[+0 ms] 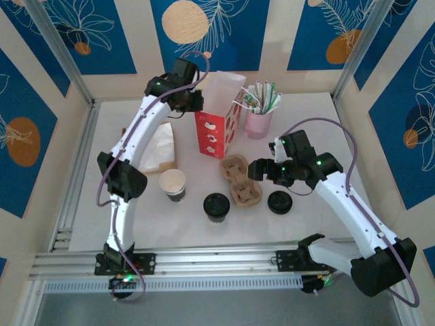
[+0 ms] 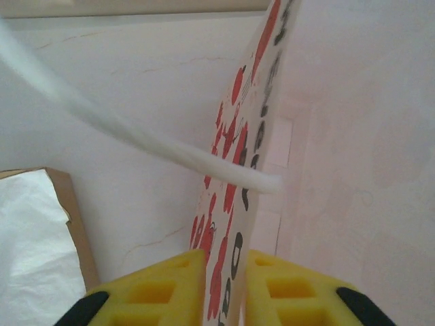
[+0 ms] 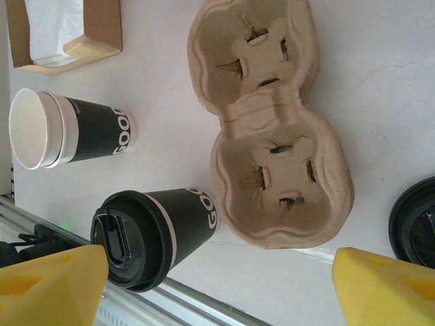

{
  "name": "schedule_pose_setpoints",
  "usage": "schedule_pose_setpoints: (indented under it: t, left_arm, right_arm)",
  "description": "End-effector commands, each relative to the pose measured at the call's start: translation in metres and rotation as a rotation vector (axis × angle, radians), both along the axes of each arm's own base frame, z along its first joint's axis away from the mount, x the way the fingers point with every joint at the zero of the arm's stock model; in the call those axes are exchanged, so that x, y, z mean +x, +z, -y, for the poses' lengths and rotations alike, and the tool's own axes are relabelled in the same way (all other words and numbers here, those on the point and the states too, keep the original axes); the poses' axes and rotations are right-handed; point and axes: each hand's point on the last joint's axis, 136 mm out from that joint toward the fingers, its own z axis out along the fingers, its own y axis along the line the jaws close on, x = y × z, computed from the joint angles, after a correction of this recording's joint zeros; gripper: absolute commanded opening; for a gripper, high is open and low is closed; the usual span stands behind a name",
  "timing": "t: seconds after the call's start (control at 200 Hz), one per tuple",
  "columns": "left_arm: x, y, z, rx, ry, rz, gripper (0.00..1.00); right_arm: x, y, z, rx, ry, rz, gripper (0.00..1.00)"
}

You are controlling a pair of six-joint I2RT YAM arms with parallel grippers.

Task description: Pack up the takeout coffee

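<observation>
1. Left claw (image 2: 224,261) clamped on paper bag (image 2: 234,129) wall.
2. Right claw (image 3: 214,265) spread wide, near cup carrier (image 3: 272,136).
3. Takeout coffee (image 1: 172,184) upright, lidless, on counter (image 1: 204,231), left of lidded cup (image 1: 216,206).

Lidded cup (image 3: 156,234), open cup (image 3: 75,129) beside carrier (image 3: 272,146).

A pulp two-cup carrier (image 1: 240,180) lies on the white desk (image 1: 319,129); behind it stands a red-and-white paper bag (image 1: 217,129); behind and to its right, a pink cup of wrapped straws (image 1: 258,122); just right, a loose black lid (image 1: 279,202); left, a brown napkin box (image 1: 162,151).
</observation>
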Motion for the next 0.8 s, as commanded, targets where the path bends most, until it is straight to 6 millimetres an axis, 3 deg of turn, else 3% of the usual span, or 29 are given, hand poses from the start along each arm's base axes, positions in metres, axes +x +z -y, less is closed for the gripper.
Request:
schedule_pose_setpoints:
  t: [0.0, 0.145, 0.19, 0.5, 0.795]
  left_arm:
    - [-0.02, 0.025, -0.008, 0.011, 0.049, 0.032, 0.12]
    - [-0.035, 0.032, -0.015, 0.013, 0.114, 0.05, 0.0]
    - [-0.04, 0.033, -0.018, 0.012, 0.138, 0.056, 0.0]
    - [-0.087, 0.029, -0.035, -0.01, 0.293, 0.049, 0.0]
    - [-0.128, 0.015, -0.033, -0.141, 0.413, 0.007, 0.0]
  right_arm:
    - [-0.007, -0.001, 0.0, 0.009, 0.021, -0.017, 0.87]
    - [-0.006, 0.0, -0.001, 0.01, 0.03, -0.014, 0.93]
    - [-0.006, 0.0, -0.001, 0.01, 0.031, -0.014, 1.0]
    - [0.002, 0.008, 0.002, -0.002, -0.005, 0.012, 0.99]
    - [0.011, 0.002, 0.0, -0.038, -0.019, 0.021, 0.99]
